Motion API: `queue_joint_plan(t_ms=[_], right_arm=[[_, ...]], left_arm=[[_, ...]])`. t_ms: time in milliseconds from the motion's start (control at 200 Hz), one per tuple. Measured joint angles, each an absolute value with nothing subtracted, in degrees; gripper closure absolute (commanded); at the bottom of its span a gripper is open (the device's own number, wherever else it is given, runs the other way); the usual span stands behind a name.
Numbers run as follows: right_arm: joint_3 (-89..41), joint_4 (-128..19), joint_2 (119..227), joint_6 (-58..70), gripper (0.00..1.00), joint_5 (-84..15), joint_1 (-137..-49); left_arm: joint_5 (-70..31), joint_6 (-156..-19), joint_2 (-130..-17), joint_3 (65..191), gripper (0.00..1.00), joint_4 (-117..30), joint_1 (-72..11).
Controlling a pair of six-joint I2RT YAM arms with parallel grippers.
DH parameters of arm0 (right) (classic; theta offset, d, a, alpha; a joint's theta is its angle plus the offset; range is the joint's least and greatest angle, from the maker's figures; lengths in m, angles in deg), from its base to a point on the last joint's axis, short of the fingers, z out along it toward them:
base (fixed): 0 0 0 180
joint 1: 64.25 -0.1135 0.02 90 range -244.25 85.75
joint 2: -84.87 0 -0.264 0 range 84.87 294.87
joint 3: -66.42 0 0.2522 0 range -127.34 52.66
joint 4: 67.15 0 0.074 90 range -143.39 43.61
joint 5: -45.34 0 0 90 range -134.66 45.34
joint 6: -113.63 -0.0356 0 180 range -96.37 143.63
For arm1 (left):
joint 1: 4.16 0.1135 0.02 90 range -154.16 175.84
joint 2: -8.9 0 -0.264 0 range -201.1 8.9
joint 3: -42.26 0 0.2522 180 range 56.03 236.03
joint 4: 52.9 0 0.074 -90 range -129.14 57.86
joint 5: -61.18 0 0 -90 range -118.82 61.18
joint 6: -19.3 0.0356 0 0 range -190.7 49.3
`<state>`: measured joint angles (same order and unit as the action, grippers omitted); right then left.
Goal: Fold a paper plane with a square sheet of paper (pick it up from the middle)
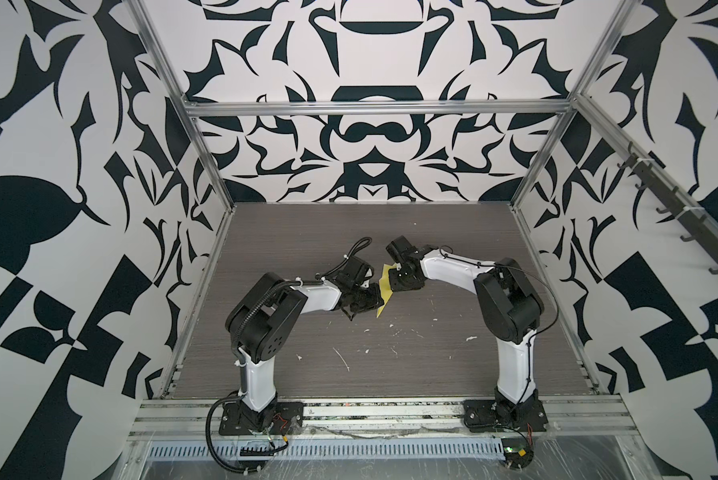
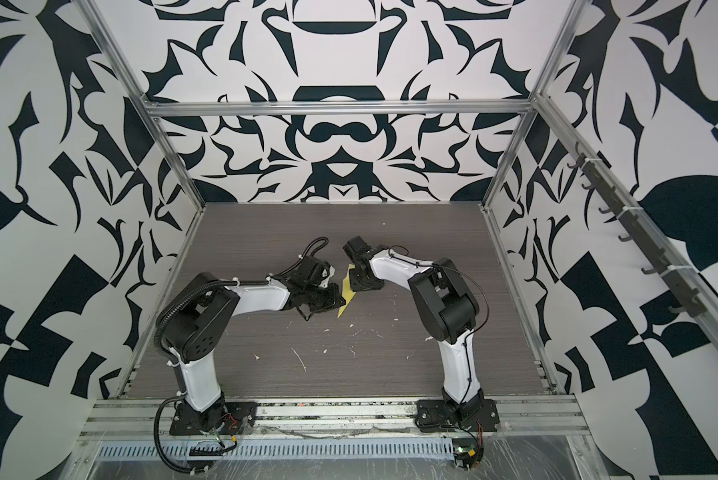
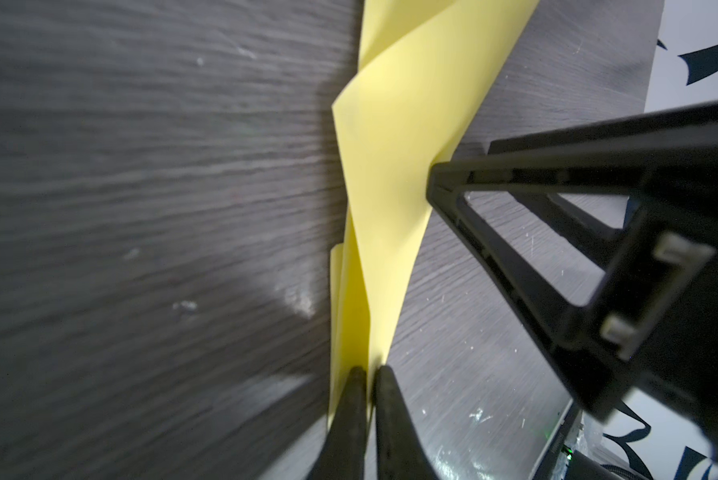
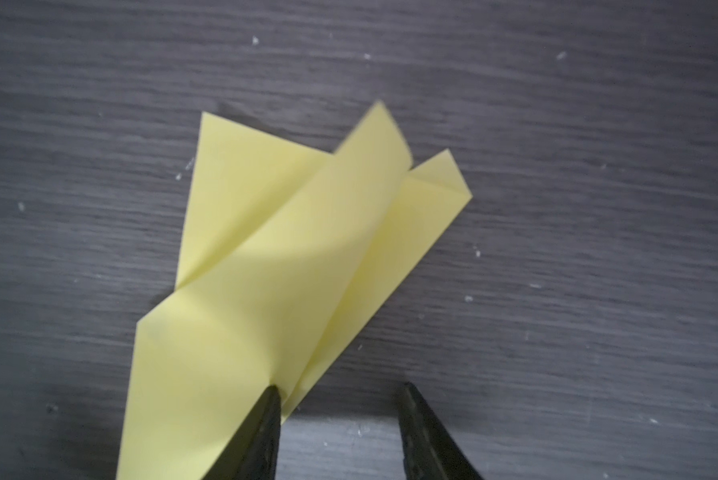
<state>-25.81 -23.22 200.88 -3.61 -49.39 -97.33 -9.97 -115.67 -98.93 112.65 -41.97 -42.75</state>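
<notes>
Paper plane [image 1: 383, 297], partly folded from thin yellow paper, is shown near the middle of the table [image 1: 307, 249], between the two arms. Its long axis is seen in both top views to run roughly front to back. The narrow pointed end is turned toward the near edge and the loose tail flaps toward the back wall.

The left gripper [image 3: 370, 374] is closed on the stacked layers near the narrow end. The right gripper [image 4: 340, 388] is held partly open, gripping nothing, with one fingertip [image 4: 272, 392] resting on the paper and its mate over bare table.

The paper plane is judged to be very light, limp and easily crumpled, and one upper flap is already curling up. It is best held along the centre crease, where the layered paper is stiffest.
</notes>
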Motion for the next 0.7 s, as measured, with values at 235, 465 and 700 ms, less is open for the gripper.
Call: queue_joint_plan(t_ms=[235, 465, 700], right_arm=[[-23.83, -25.80, 198.96, -2.74, 0.45, -47.12, -96.85], [-19.98, -25.75, 195.33, 0.26, 0.32, -40.41, -95.89], [-19.45, -25.14, 194.85, 4.17, 0.29, -37.48, -95.84]], left_arm=[[-10.87, -114.28, -99.54, 115.07, 0.95, -37.78, -42.75], [-11.72, -113.62, -99.89, 116.67, 0.96, -34.30, -42.75], [-11.63, -113.27, -101.14, 119.27, 0.97, -31.42, -42.75]])
